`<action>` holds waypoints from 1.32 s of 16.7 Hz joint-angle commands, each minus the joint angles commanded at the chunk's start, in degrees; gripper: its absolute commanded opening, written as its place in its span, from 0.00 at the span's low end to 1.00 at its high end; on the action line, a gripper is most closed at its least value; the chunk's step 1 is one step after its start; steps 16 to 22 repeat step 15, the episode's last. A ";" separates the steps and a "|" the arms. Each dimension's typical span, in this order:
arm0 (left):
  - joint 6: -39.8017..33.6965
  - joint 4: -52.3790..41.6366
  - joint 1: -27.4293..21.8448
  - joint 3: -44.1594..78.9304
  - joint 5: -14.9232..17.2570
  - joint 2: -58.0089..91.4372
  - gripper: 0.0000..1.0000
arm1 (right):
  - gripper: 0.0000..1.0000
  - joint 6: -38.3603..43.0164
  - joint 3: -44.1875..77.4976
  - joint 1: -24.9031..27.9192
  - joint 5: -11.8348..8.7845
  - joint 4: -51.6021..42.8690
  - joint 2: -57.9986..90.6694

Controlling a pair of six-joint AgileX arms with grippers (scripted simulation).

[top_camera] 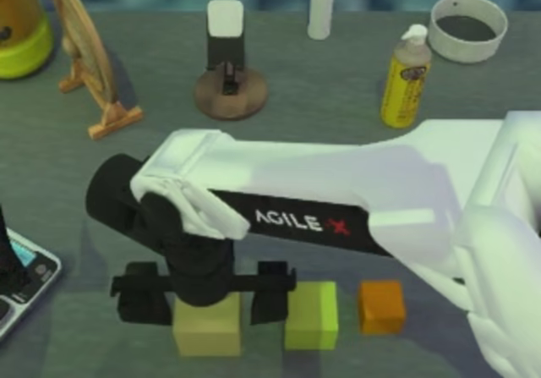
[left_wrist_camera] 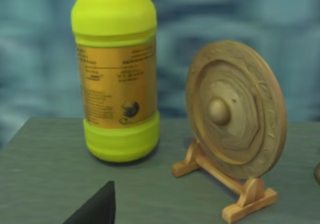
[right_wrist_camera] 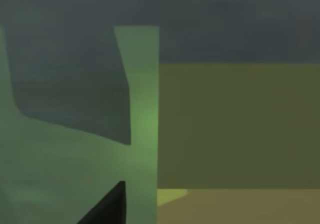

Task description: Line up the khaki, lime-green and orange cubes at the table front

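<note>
Three cubes stand in a row near the front edge of the table [top_camera: 76,344]: khaki cube [top_camera: 207,327], lime-green cube [top_camera: 311,315] and orange cube [top_camera: 381,307]. My right gripper [top_camera: 205,298] hangs low over the khaki cube, open. Its black fingers [top_camera: 139,298] stand clear on either side of the cube. In the right wrist view the khaki cube [right_wrist_camera: 240,129] fills one side, with one fingertip [right_wrist_camera: 112,204] beside it. My left arm is parked off the table's left edge. Only one dark fingertip [left_wrist_camera: 100,209] of it shows.
At the back stand a yellow-green bottle [top_camera: 17,23], a wooden disc on a stand [top_camera: 84,57], a phone holder [top_camera: 228,73], a white cylinder [top_camera: 321,2], a yellow pump bottle [top_camera: 404,78] and a white ring bowl [top_camera: 467,27]. A keypad device [top_camera: 21,281] lies at the left edge.
</note>
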 joint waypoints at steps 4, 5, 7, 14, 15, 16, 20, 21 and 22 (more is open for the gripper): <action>0.00 0.00 0.00 0.00 0.00 0.00 1.00 | 1.00 0.00 0.00 0.00 0.00 0.00 0.00; 0.00 0.00 0.00 0.00 0.00 0.00 1.00 | 1.00 0.00 0.01 -0.05 0.00 -0.01 -0.03; 0.00 0.00 0.00 0.00 0.00 0.00 1.00 | 1.00 0.13 1.00 0.00 -0.02 -1.01 -0.11; 0.00 0.00 0.00 0.00 0.00 0.00 1.00 | 1.00 -0.03 11.07 0.51 -0.03 -13.73 -2.56; 0.00 0.00 0.00 0.00 0.00 0.00 1.00 | 1.00 -0.06 11.36 0.50 -0.03 -14.04 -2.71; 0.00 0.00 0.00 0.00 0.00 0.00 1.00 | 1.00 -0.06 11.36 0.50 -0.03 -14.04 -2.71; 0.00 0.00 0.00 0.00 0.00 0.00 1.00 | 1.00 -0.06 11.36 0.50 -0.03 -14.04 -2.71; 0.00 0.00 0.00 0.00 0.00 0.00 1.00 | 1.00 -0.06 11.36 0.50 -0.03 -14.04 -2.71; 0.00 0.00 0.00 0.00 0.00 0.00 1.00 | 1.00 -0.06 11.36 0.50 -0.03 -14.04 -2.71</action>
